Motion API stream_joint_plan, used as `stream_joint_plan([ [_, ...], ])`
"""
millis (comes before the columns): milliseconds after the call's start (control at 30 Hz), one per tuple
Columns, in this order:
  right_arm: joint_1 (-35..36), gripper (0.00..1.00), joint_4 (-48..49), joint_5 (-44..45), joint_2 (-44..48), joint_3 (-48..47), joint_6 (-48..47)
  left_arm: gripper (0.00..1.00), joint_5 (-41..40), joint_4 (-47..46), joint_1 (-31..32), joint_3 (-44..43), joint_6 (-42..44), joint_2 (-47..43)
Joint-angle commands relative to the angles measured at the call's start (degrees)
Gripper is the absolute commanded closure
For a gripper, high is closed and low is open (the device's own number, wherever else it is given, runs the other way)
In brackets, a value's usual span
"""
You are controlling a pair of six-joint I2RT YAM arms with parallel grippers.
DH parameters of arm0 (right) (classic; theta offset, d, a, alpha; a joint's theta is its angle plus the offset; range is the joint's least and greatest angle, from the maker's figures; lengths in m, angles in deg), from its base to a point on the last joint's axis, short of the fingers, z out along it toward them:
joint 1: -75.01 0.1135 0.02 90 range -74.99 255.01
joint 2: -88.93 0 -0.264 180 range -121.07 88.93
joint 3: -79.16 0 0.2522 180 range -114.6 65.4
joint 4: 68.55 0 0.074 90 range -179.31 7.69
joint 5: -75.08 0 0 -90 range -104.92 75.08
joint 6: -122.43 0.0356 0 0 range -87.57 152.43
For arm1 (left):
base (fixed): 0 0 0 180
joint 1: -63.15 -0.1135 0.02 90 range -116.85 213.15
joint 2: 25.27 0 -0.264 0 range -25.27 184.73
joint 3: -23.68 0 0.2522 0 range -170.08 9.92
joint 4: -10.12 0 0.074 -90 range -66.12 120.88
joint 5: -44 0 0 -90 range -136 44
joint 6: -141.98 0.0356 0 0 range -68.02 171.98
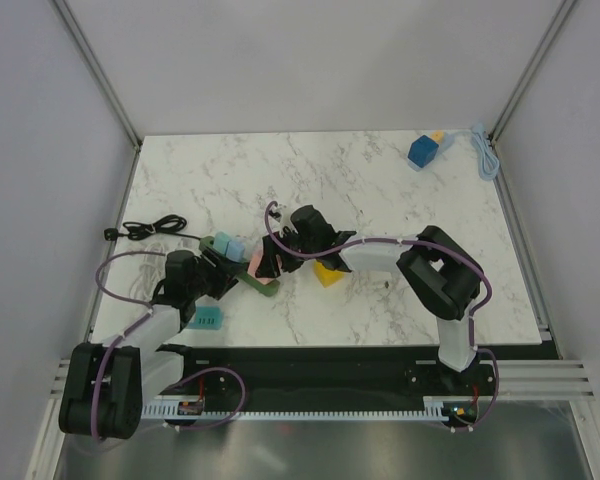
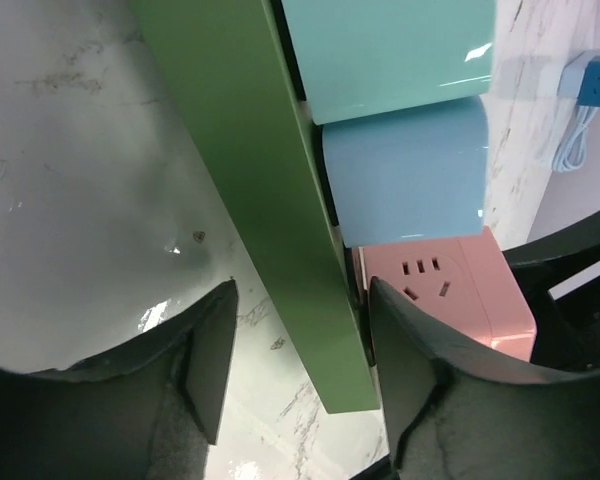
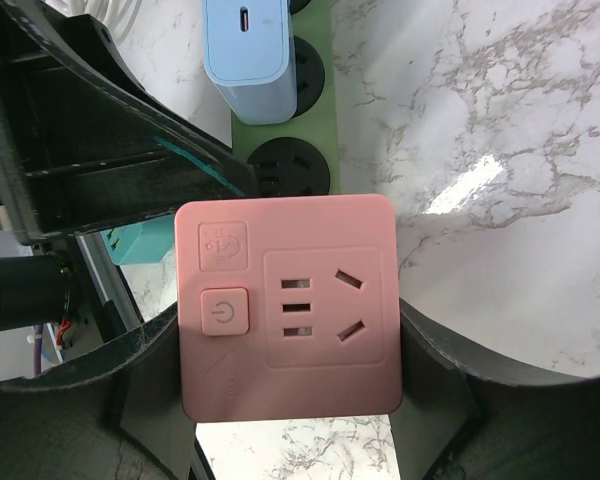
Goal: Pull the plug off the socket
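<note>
A green power strip [image 1: 265, 287] lies left of the table's centre with a teal cube plug [image 2: 390, 45], a light blue cube plug [image 2: 405, 170] and a pink cube plug [image 3: 285, 300] along it. My right gripper [image 3: 285, 345] is shut on the pink plug's two sides; a bare black socket [image 3: 290, 170] shows just beyond it. Whether the pink plug's pins are still seated is hidden. My left gripper [image 2: 302, 330] is open and straddles the strip's end [image 2: 330, 330], its right finger [image 2: 410, 350] against the strip and its left finger [image 2: 208, 350] standing apart from it.
A yellow block [image 1: 329, 274] lies under my right arm. A teal cube [image 1: 209, 318] lies by my left arm. A coiled black cable [image 1: 150, 229] is at the left edge. A blue cube [image 1: 423, 150] with a light cable [image 1: 486, 150] sits at the far right.
</note>
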Motion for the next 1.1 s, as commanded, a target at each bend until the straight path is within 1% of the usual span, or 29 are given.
stream_joint_plan([
  [0,-0.3,1.00,4.0,-3.4,2.5,0.1,1.6,0.40,-1.7,-4.8,0.8,-0.6,-1.4,2.0],
  [67,-0.4,1.00,4.7,-3.8,2.4,0.4,1.9,0.44,-2.0,-5.3,1.2,-0.5,-1.1,3.6],
  [100,-0.4,1.00,5.1,-3.9,2.5,0.4,2.1,0.50,-2.0,-5.6,1.3,-0.5,-0.9,4.1],
  [167,-0.3,1.00,5.2,-3.9,2.4,0.5,2.2,0.57,-2.1,-5.8,1.6,-0.4,-0.1,4.9],
  [200,-0.4,1.00,5.2,-3.9,2.4,0.5,2.1,0.65,-2.1,-5.7,1.7,-0.3,0.1,5.2],
  [267,-0.4,1.00,5.2,-3.7,2.5,0.5,2.0,0.75,-2.4,-5.7,1.7,0.0,1.3,5.1],
  [300,-0.5,1.00,5.2,-3.6,2.6,0.5,2.1,0.89,-2.5,-5.6,1.7,0.1,1.7,4.9],
  [333,-0.5,1.00,5.2,-3.5,2.8,0.7,2.1,0.97,-2.8,-4.8,1.7,0.3,2.4,4.8],
  [467,-1.3,1.00,4.5,-2.2,3.0,0.4,2.6,0.98,-4.9,-3.5,1.7,0.9,4.2,4.2],
  [600,-1.8,1.00,0.3,2.4,4.4,-0.3,3.1,0.98,-6.4,-2.0,2.0,0.8,5.9,3.3],
  [767,-3.3,1.00,-1.6,6.8,7.0,0.3,6.7,0.98,-8.7,-0.8,3.1,0.1,6.9,3.1],
  [933,-4.8,1.00,-2.0,6.2,8.4,-0.3,10.6,0.98,-9.6,-0.4,4.1,-0.5,8.1,3.4],
  [1067,-4.9,1.00,-2.4,4.0,7.5,-1.7,12.2,0.98,-9.6,-0.2,4.4,-0.7,8.6,3.8],
])
